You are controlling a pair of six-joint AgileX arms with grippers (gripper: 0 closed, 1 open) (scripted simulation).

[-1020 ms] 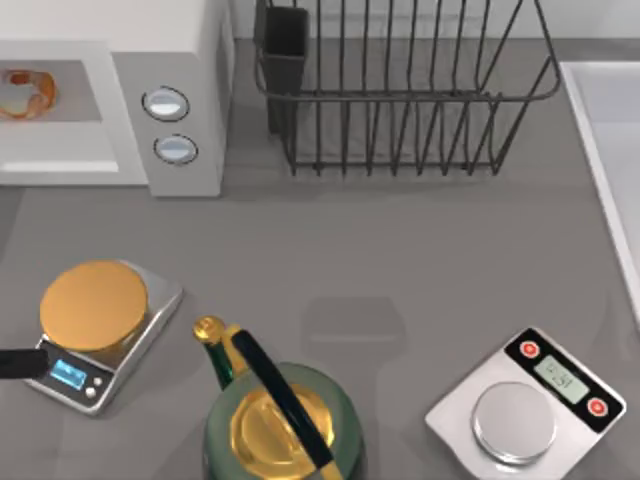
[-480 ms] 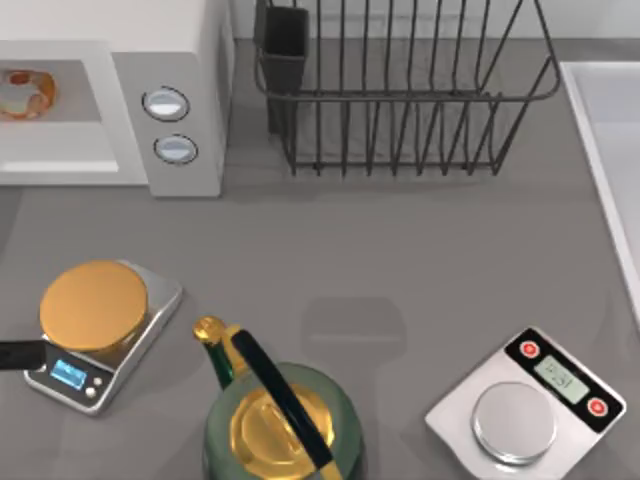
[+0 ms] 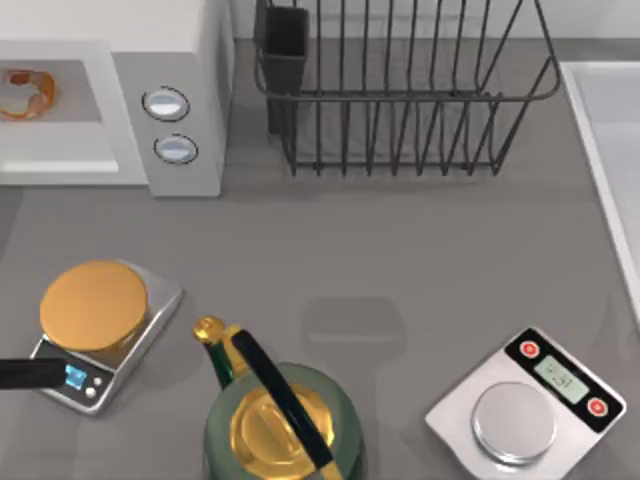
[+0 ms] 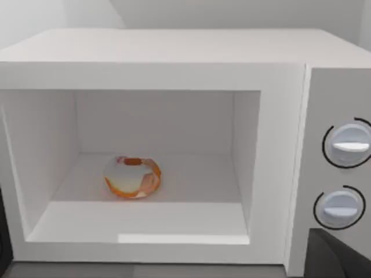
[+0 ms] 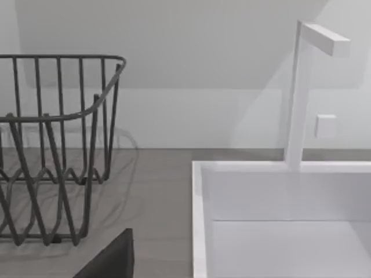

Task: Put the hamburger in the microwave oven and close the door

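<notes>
White boxy microwave oven (image 4: 174, 145), round orange hamburger (image 4: 132, 176) inside; gripper state unclear.

At the left edge of the top view, the dark tip of the left arm (image 3: 30, 373) has moved. One second ago it lay beside the near-left corner of the silver scale (image 3: 100, 335) with the golden disc and left the blue display free. Half a second ago it was slightly shorter and a little higher. Now it sits lower and reaches further right, so it covers the left part of the display (image 3: 74, 376).
</notes>
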